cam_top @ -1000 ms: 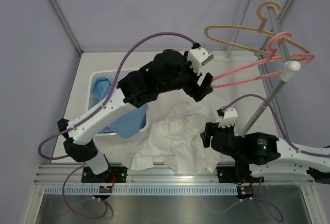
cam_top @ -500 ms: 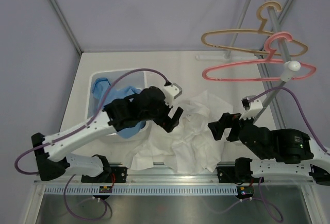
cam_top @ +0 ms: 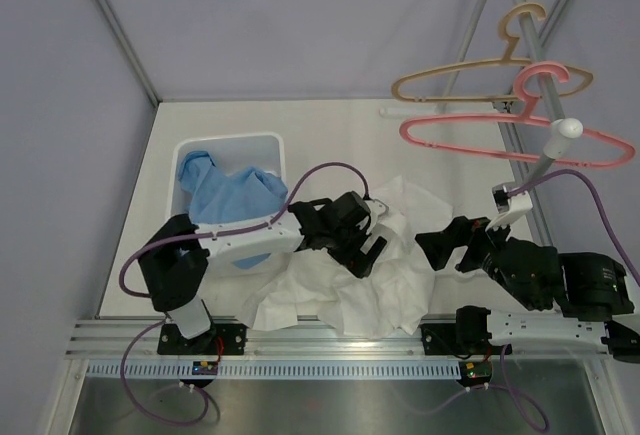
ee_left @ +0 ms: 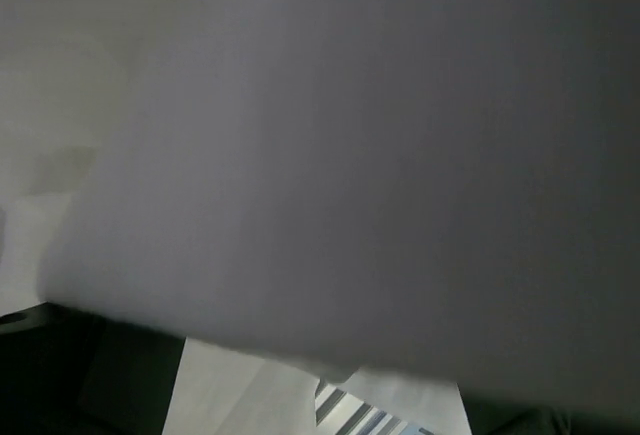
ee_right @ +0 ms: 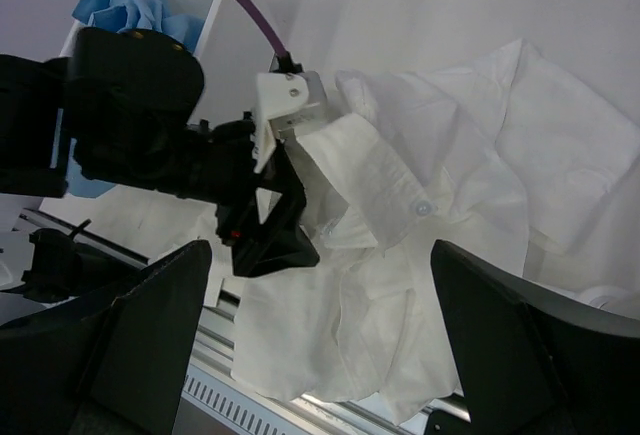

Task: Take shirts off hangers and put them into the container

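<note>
The two hangers are seen only in the top view: a tan hanger point(cam_top: 400, 85) and a pink hanger point(cam_top: 410, 133), both bare, hanging at the upper right near a white pole point(cam_top: 563, 131). The left wrist view is filled by blurred pale cloth, with dark claw parts and something striped showing along the bottom edge. In the right wrist view the left claw point(ee_right: 268, 240) is shown with its fingers splayed wide, just above the crumpled white shirt point(ee_right: 460, 185); a fold lies near it, but no cloth is seen pinched. The right claw point(ee_right: 318, 255) is held wide apart above the same shirt, with nothing gripped. Two shirts are counted. The white one lies on the surface point(cam_top: 330, 130) just beside the single container point(cam_top: 230, 139), and the blue shirt point(cam_top: 235, 195) is bundled inside it.
</note>
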### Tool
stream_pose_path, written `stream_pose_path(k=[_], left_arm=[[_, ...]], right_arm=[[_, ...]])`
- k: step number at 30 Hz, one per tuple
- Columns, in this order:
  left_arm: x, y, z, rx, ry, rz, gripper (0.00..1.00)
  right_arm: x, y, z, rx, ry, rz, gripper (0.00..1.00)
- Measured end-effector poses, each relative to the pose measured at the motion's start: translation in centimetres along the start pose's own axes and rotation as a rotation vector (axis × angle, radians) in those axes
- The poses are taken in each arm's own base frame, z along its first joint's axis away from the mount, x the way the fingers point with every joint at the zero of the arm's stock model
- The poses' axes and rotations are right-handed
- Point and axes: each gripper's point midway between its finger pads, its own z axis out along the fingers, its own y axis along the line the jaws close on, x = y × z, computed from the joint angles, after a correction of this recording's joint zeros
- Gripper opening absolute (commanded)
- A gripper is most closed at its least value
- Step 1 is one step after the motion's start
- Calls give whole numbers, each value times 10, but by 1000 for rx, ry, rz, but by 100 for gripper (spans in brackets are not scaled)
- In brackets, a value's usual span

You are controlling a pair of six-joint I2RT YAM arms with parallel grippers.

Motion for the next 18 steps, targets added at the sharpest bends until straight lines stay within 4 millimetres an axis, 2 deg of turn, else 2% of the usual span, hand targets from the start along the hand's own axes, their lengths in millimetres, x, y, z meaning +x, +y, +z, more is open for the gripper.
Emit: stream_pose_path(k=[3, 7, 12, 13, 16, 17, 18], left_arm=[[14, 4, 28, -1, 65, -15, 96], [25, 9, 51, -11, 112, -40, 95], [24, 9, 59, -15, 101, -70, 88], [23, 9, 61, -16, 93, -76, 79], [26, 13, 66, -33, 84, -99, 65], [27, 15, 68, -43, 82, -107, 50], [26, 17, 69, -50, 74, -111, 44]], right_arm=[[-1, -3, -2, -9, -8, 11, 99], [1, -5, -2, -11, -10, 12, 99], [2, -7, -3, -16, -14, 20, 99], [2, -8, -3, -17, -15, 22, 99], [2, -9, -4, -21, -18, 27, 100], [2, -10, -5, -23, -20, 30, 99], [1, -11, -6, -26, -23, 34, 100]])
